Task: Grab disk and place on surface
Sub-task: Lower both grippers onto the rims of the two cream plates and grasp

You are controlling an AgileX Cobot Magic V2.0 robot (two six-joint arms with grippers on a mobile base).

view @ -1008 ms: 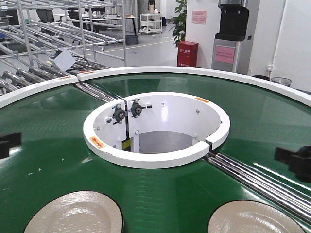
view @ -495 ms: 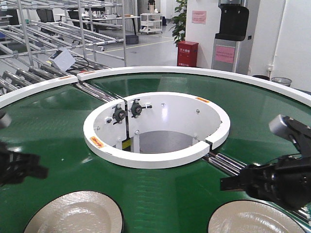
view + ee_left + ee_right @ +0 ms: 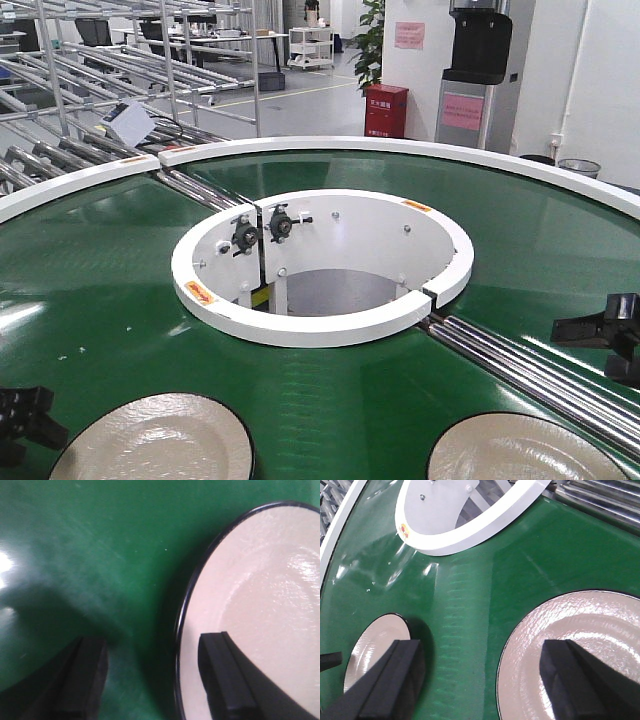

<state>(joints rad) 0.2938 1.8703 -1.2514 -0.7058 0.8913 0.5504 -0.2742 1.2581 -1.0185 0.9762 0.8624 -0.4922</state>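
Observation:
Two cream disks with dark rims lie on the green belt [image 3: 100, 300], one at the lower left [image 3: 150, 440] and one at the lower right [image 3: 525, 450]. My left gripper [image 3: 25, 418] is low beside the left disk [image 3: 265, 595]. It [image 3: 155, 675] is open and straddles the rim, with one finger [image 3: 225, 680] over the disk and the other over the belt. My right gripper [image 3: 605, 335] hovers at the right edge, open [image 3: 482, 675] and empty, above the belt. The surface is out of view.
A white inner ring [image 3: 320, 325] surrounds the hole in the middle of the belt. Steel rollers [image 3: 530, 375] cross the belt at the right and the back left. A white outer rim [image 3: 400, 148] bounds the belt. Metal racks [image 3: 120, 60] stand behind.
Both arms swung in over the belt half a second ago. Now the left gripper has dropped to the left disk's edge, and the right gripper has pulled back toward the right edge.

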